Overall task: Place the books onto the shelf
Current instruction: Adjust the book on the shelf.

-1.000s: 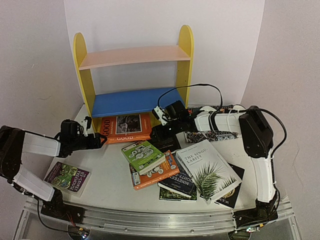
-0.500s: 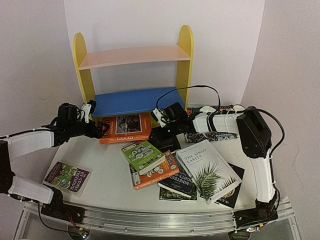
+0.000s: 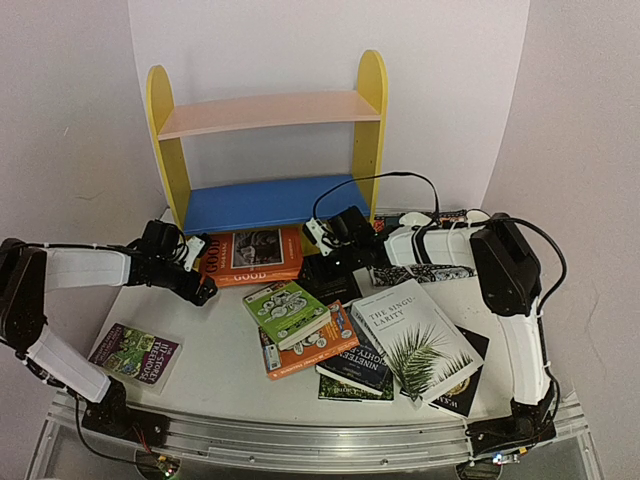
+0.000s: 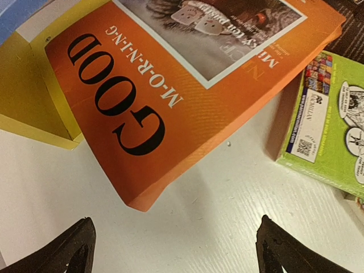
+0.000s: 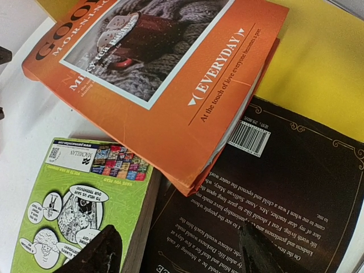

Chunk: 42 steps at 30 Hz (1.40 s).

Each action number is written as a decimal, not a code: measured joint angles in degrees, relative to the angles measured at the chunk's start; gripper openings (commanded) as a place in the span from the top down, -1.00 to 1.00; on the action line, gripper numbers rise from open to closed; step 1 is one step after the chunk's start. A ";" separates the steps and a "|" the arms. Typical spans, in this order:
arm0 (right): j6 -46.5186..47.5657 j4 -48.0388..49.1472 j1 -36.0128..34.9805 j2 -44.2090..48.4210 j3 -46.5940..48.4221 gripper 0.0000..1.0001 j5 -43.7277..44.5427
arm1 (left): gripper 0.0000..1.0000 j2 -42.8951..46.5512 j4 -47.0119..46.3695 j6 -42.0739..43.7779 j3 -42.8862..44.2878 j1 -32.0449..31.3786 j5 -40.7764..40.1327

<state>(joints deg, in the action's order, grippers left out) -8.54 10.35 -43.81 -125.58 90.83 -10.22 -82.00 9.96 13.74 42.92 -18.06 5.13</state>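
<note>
At the lower left of the overhead view, a purple floral book (image 3: pixel 133 355) lay flat on the white table (image 3: pixel 215 385), well apart from the other books. Up and to the right of it, the left gripper (image 3: pixel 201 268) hung low over the table, just beside the left edge of the orange book (image 3: pixel 250 256). In its wrist view the two dark fingertips (image 4: pixel 73 251) sat in the bottom corners of the frame. They were spread wide, with only tabletop between them, and the orange book's near corner lay a little beyond.

That orange book rested with its far part under the blue board of the shelf (image 3: pixel 268 112), which stood at the upper centre.

Below the orange book, in the middle of the frame, a green book (image 3: pixel 287 312) lay on top of a second orange book (image 3: pixel 318 352). To the right, a black book (image 3: pixel 338 290) was partly tucked under the orange book's right edge. The right gripper (image 3: pixel 325 258) hovered over the black book. In its wrist view its fingers stood apart at the bottom of the frame, one over the green book's edge and one over the black back cover, gripping nothing.

Further right, a white palm-leaf book (image 3: pixel 420 335) lay across several dark books (image 3: pixel 358 372). A patterned cloth (image 3: pixel 440 272) sat just behind them.
</note>
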 measured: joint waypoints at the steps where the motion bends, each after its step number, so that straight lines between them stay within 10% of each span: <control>1: 0.00 -0.02 0.00 -0.11 0.09 -0.40 0.11 | -0.97 -0.63 0.17 0.04 0.31 0.00 -0.66; 23: 1.97 -0.11 -3.04 -7.19 8.57 0.07 7.41 | -0.71 -9.55 -3.93 -3.52 2.84 1.14 -11.72; 28: 3.54 -0.17 -3.74 -9.03 9.90 0.43 10.91 | -0.65 -10.23 -5.92 -4.26 2.84 1.14 -11.82; 42: 4.02 2.10 -3.96 -13.09 15.96 0.50 17.49 | -0.47 -13.90 -12.15 -6.95 3.61 2.54 -16.17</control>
<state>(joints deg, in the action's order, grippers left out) -4.51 12.45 -47.77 -138.67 106.78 7.27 -95.90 -2.20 6.79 46.52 -15.53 -11.05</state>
